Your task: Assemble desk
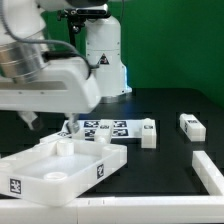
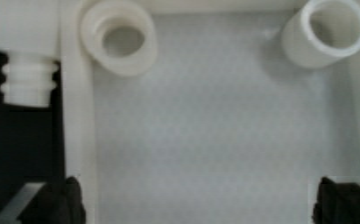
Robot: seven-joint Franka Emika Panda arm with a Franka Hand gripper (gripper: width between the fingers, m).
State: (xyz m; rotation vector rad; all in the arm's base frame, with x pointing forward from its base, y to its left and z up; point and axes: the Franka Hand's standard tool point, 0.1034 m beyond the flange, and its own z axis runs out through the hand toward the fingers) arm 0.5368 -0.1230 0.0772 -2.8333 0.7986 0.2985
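Note:
The white desk tabletop [image 1: 60, 165] lies at the exterior view's lower left, rim up, with round corner sockets. In the wrist view its flat inside [image 2: 203, 130] fills the frame, with two sockets [image 2: 118, 38] [image 2: 331, 35] at one end. A white leg [image 2: 24, 60] with a threaded peg lies just beside that end of the panel. My gripper [image 1: 50, 124] hangs over the far part of the tabletop. It is open wide and empty [image 2: 203, 203], with its dark fingertips [image 2: 61, 200] near the panel's two long edges; I cannot tell whether they touch it.
The marker board [image 1: 105, 128] lies behind the tabletop. Loose white legs lie to the exterior view's right: one [image 1: 148, 133] by the board, one [image 1: 191, 124] further right. A white bar [image 1: 130, 212] runs along the front.

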